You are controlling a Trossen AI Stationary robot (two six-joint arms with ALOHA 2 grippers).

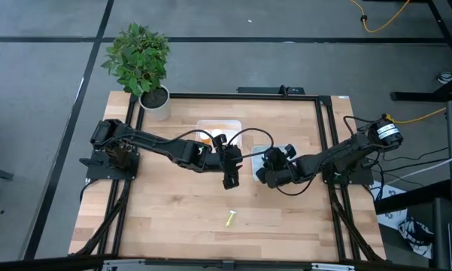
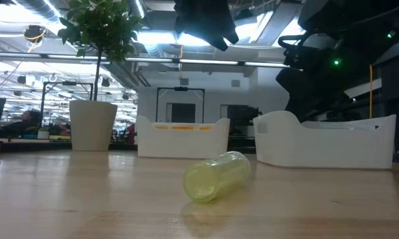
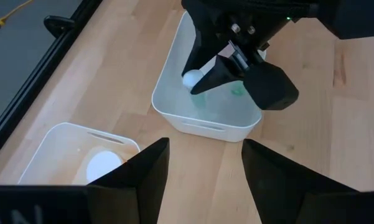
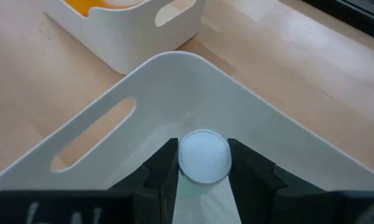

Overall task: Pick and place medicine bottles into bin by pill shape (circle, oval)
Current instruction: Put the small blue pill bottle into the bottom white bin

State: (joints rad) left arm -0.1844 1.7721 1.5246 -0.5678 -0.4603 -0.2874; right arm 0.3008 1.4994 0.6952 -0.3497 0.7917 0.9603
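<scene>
Over on the far left corner sits the potted plant [image 1: 139,64] on the wooden table [image 1: 173,218], well clear of the action. Moving in, the left arm reaches across toward the middle, and the left gripper [image 1: 230,179] hangs just in front of the left bin [image 1: 219,126], its jaws spread wide with nothing between them; the left wrist view shows the two dark fingers [image 3: 143,171] parted over bare wood. In that left bin there's orange showing, and the left wrist view catches a white round cap [image 3: 104,165] lying inside it. Down near the front edge of the table, all alone, lies a yellow bottle [image 1: 230,219] on its side, well apart from both bins; the low view has it resting in plain sight [image 2: 216,176] on the wood. Now to the right: the right gripper [image 1: 271,159] is poised over the right bin [image 3: 174,115], and it has a bottle with a white cap [image 4: 203,155] pinched between its fingers, jaws closed snugly on either side, held above the bin's white floor. The left wrist view shows that same cap [image 3: 191,79] down among the right gripper's fingers inside the bin, with something green just beside it.
</scene>
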